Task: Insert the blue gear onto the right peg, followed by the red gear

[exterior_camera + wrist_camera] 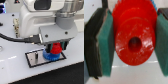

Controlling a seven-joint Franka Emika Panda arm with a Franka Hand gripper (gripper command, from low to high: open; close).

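I seem to be working in a robotics lab or test bench. Beneath my hand [54, 49] lies a bare, glossy white desk [20, 70] carrying only a grey, black-bordered peg plate [36, 59] with a blue gear on it, and a black cable [15, 36] runs to my white arm.

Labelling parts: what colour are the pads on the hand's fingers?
Teal-green pads, clamped on the red gear; clearest in the wrist view.

My arm was mostly glossy white casing, bulky and rounded at the joints. A thick black cable looped in from the side to a light grey block above my hand [55, 48]. My fingers [100, 45] were black (squared off, slab-like), each faced on its inner side with a teal-green pad.
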